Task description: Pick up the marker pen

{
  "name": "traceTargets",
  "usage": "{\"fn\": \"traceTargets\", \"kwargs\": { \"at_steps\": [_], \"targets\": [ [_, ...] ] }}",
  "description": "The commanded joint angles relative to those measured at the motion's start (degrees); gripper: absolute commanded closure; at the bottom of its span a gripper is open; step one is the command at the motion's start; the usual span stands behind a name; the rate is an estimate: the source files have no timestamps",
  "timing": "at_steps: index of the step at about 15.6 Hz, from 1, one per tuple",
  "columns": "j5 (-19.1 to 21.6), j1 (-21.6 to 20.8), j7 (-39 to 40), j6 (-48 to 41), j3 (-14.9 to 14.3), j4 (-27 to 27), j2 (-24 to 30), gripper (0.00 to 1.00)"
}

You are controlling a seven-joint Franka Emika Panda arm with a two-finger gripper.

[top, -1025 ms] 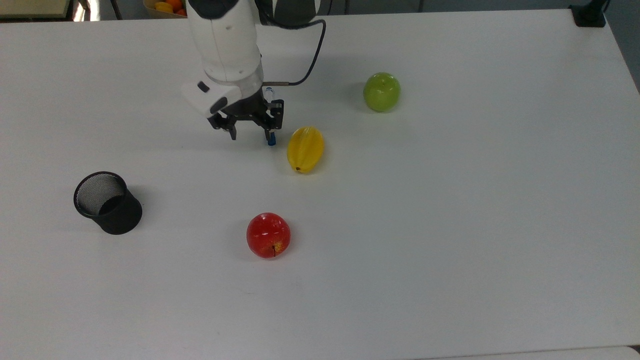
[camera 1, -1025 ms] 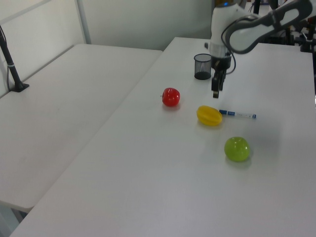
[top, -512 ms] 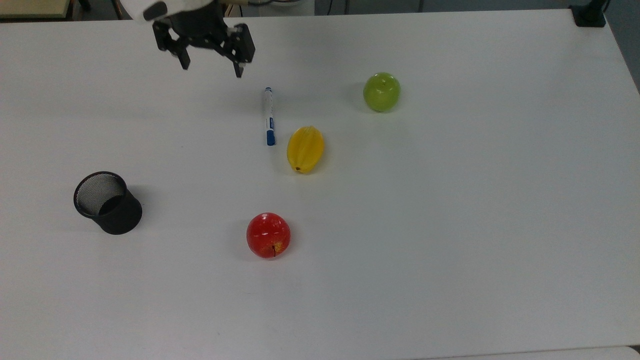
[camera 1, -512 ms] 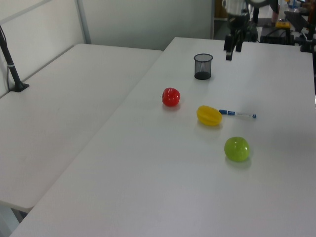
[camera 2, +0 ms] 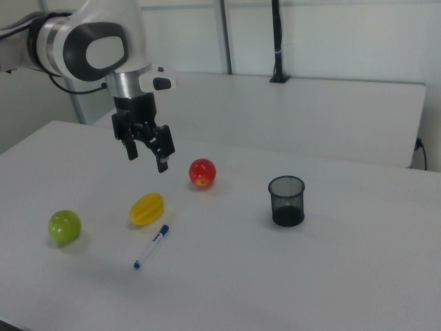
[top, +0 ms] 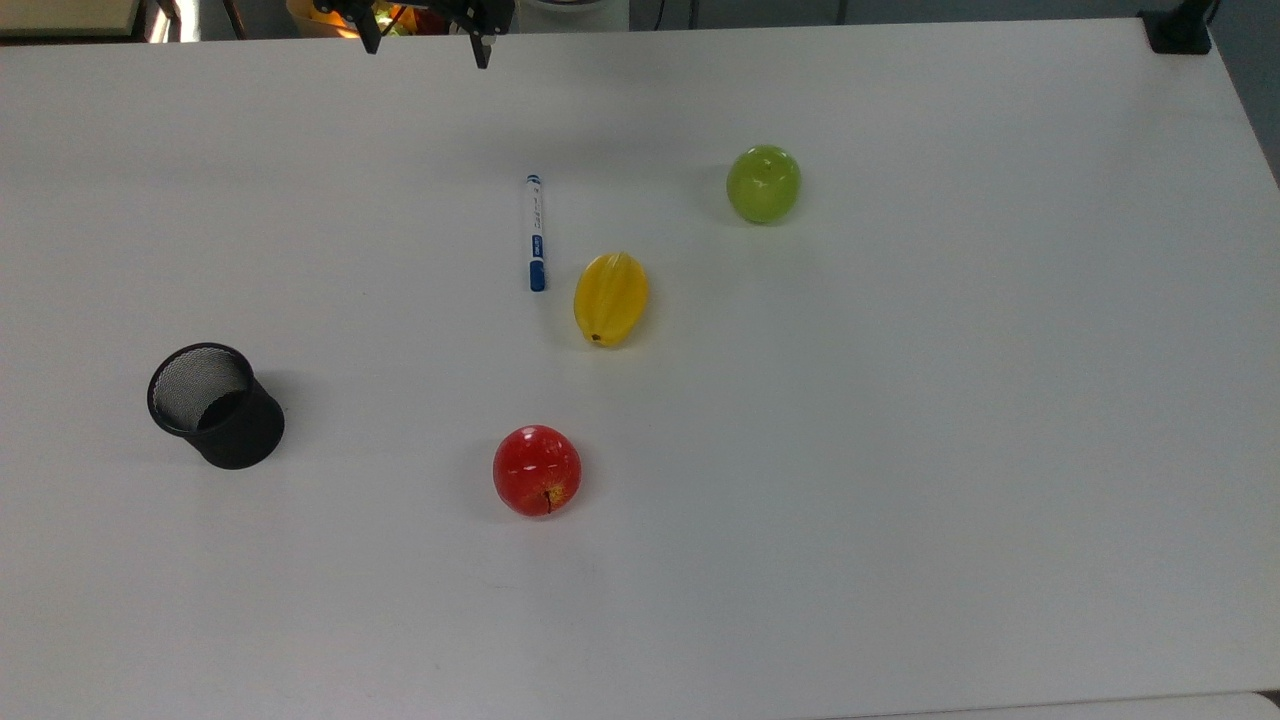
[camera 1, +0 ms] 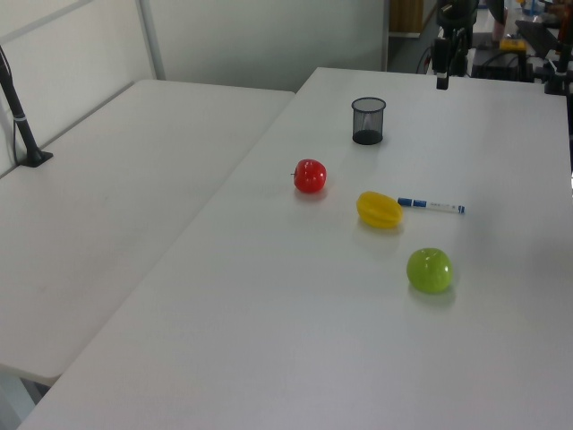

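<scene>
Claw (camera 2: pixel 146 159) risen off counter (top: pixel 900 450), away from marker pen (top: pixel 535 233); fingers apart, empty. Top view left to right: black mesh cup (top: pixel 215 405), red apple (top: pixel 537 470), marker pen lying flat just beside yellow starfruit (top: pixel 611 298), green apple (top: pixel 763 184).

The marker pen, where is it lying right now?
In the top view the marker pen lies flat on the table, just left of the yellow fruit.

Glossy plastic-looking fruit (top: pixel 611 297) — black wire-mesh cup (top: pixel 215 405) — matt table (top: pixel 900 450)
</scene>
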State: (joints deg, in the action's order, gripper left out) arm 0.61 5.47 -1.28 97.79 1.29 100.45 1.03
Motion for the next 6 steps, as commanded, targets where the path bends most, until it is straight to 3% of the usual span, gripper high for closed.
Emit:
{"fn": "traceTargets", "kwargs": {
  "at_steps": [1,3,6],
  "targets": [
    [-0.3,-2.9,1.2,-1.6,-2.4,1.3,2.2,0.0],
    [-0.3,-6.9,1.2,-1.5,-6.8,1.3,2.8,0.0],
    [-0.3,-7.7,1.1,-1.6,-8.2,1.1,3.1,0.0]
  ]
}}
